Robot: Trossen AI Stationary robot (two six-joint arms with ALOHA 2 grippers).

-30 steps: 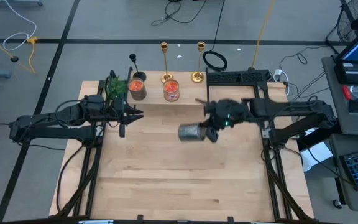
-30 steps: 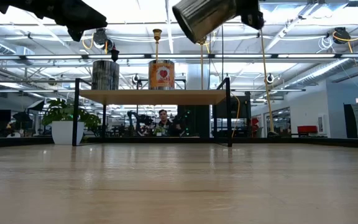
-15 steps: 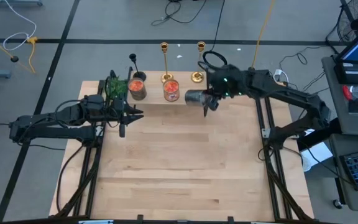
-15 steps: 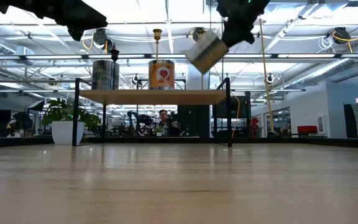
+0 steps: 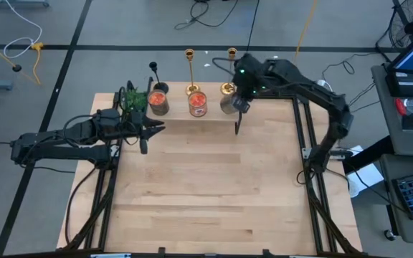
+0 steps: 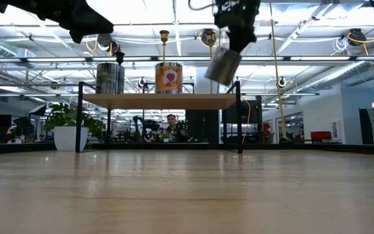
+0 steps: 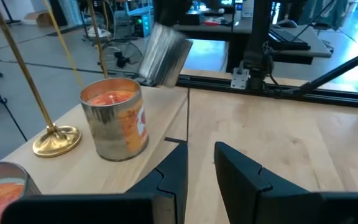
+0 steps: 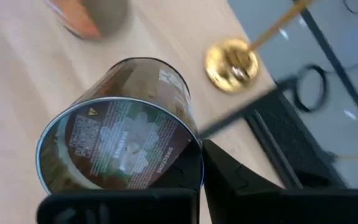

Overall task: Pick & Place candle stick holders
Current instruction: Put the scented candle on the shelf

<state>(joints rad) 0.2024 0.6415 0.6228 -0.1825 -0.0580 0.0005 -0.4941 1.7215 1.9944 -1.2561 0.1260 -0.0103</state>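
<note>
Your right tool (image 5: 236,102) is clamped on a tin can (image 6: 224,64), tilted, above the raised shelf (image 6: 161,101). Level the can before lowering, and set it down clear of the gold candle stick holder (image 8: 236,64) just beyond it. The second gold holder (image 5: 190,72) and black holder (image 5: 153,72) stand further along. Your left tool (image 7: 199,168) waits, fingers narrowly parted, empty.

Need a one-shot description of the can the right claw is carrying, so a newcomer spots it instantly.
Start at the raised wooden shelf along the table's far edge. At its right end, beside a gold candle stick holder, the right claw holds a metal can tilted in the air. The two other cans stand upright on the shelf.
</note>
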